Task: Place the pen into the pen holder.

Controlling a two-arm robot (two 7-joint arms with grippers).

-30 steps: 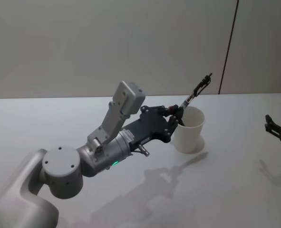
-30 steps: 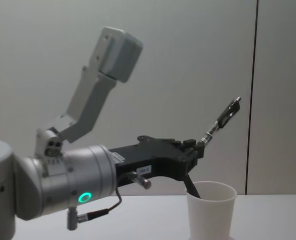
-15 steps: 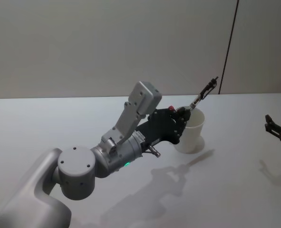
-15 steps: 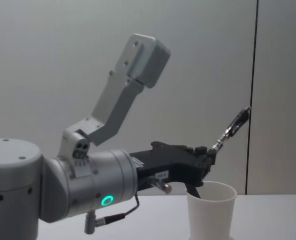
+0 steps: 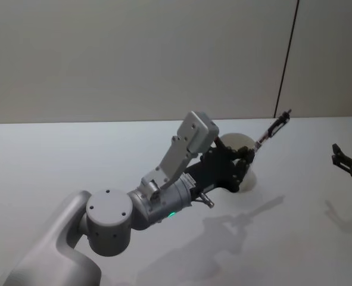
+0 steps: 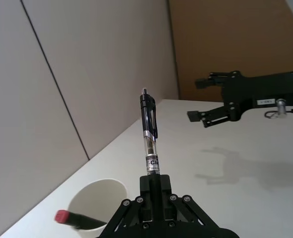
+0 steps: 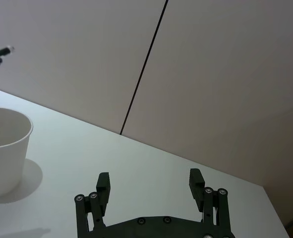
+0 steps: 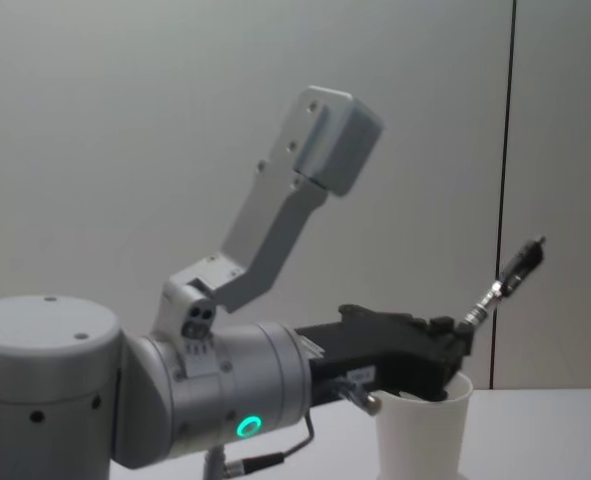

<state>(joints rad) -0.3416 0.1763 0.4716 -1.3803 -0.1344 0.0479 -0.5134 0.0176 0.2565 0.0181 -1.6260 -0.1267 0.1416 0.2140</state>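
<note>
While the left arm reaches forward and rightward over the table, the left gripper sits over the white cup, clamped on the pen, which slants up to the right. Against a second ago, this gripper has advanced across the cup's mouth, apparently lower. The right gripper waits far right, fingers spread and empty.

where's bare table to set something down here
Bare table lies between the white paper cup and the open right gripper, and across the table's left side. Crowded over the cup: the left gripper holds the pen there.
</note>
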